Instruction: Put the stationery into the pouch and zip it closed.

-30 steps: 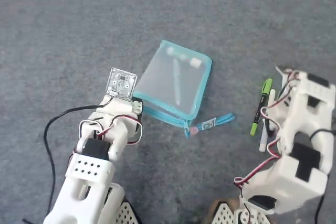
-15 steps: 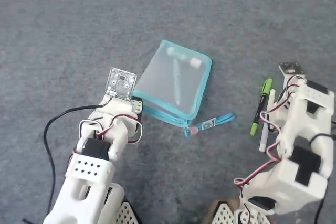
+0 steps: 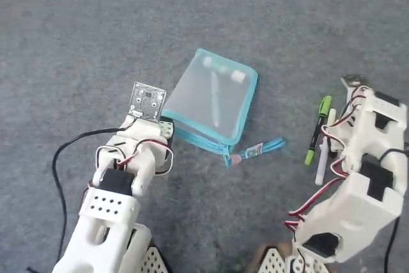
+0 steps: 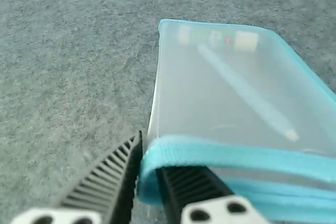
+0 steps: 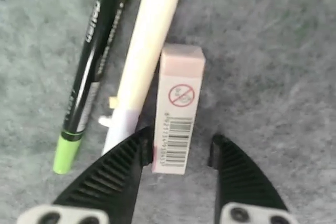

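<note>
A translucent pouch (image 3: 215,101) with teal trim lies mid-table, a pen and small items showing through it. My left gripper (image 4: 149,182) is shut on the pouch's (image 4: 231,98) teal zip edge at its near-left corner. The zip pull with a pink tag and teal strap (image 3: 257,151) trails off to the right. A green-and-black pen (image 3: 317,130) and a white pen (image 3: 324,148) lie side by side on the right. My right gripper (image 5: 178,156) is open just above an eraser (image 5: 177,108) in a printed sleeve, one finger on each side, with the white pen (image 5: 142,51) and the green-and-black pen (image 5: 92,77) alongside.
Grey felt (image 3: 96,43) covers the whole table up to a pale wall at the back. A black cable (image 3: 64,151) loops beside the left arm. The right arm's body (image 3: 364,177) hangs over the pens' right side.
The right arm has shifted and tipped slightly over the pens. The left arm and the pouch have stayed still.
</note>
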Available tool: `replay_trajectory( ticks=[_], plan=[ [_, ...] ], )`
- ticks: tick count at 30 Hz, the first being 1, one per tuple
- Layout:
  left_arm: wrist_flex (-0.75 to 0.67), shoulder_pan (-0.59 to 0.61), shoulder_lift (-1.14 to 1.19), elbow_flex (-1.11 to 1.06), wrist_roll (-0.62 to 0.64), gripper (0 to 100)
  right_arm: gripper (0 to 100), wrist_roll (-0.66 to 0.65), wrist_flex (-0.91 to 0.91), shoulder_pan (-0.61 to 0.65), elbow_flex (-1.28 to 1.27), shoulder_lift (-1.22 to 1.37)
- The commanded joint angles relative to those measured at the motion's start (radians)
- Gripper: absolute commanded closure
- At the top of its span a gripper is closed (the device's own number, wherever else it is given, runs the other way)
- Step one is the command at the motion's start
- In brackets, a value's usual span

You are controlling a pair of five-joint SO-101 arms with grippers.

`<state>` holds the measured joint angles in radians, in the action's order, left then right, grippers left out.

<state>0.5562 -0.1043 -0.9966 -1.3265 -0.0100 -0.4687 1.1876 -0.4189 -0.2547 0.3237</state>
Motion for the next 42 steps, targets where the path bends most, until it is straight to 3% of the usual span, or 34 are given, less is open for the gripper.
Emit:
replay_trajectory(
  ticks=[1, 3, 7, 14, 17, 23, 31, 37, 42],
  plan=[
    [-0.037, 0.014, 0.0, 0.021, 0.015, 99, 94.5, 0.009, -0.013, -0.001, 0.052, 0.035],
    [-0.037, 0.014, 0.0, 0.021, 0.015, 99, 99.1, 0.009, 0.012, -0.002, 0.058, 0.031],
    [-0.038, -0.014, 0.0, 0.019, 0.048, 99, 99.1, 0.003, 0.157, 0.004, 0.129, -0.027],
    [-0.112, -0.066, 0.0, -0.013, 0.106, 99, 99.1, 0.002, 0.354, 0.102, 0.149, -0.403],
    [-0.12, -0.054, -0.002, -0.005, 0.124, 99, 99.1, 0.002, 0.407, 0.214, 0.112, -0.573],
    [-0.118, 0.015, -0.002, -0.005, 0.169, 99, 99.2, 0.068, 0.441, 0.584, 0.015, -0.8],
    [-0.118, 0.014, -0.002, -0.008, 0.169, 99, 99.2, 0.115, 0.481, 0.931, 0.014, -0.759],
    [-0.12, 0.011, 0.0, -0.008, 0.169, 99, 99.2, 0.118, 0.46, 0.989, 0.02, -0.679],
    [-0.121, -0.071, 0.0, -0.012, 0.137, 99, 99.2, 0.17, 0.461, 0.998, 0.074, -0.582]
  ],
)
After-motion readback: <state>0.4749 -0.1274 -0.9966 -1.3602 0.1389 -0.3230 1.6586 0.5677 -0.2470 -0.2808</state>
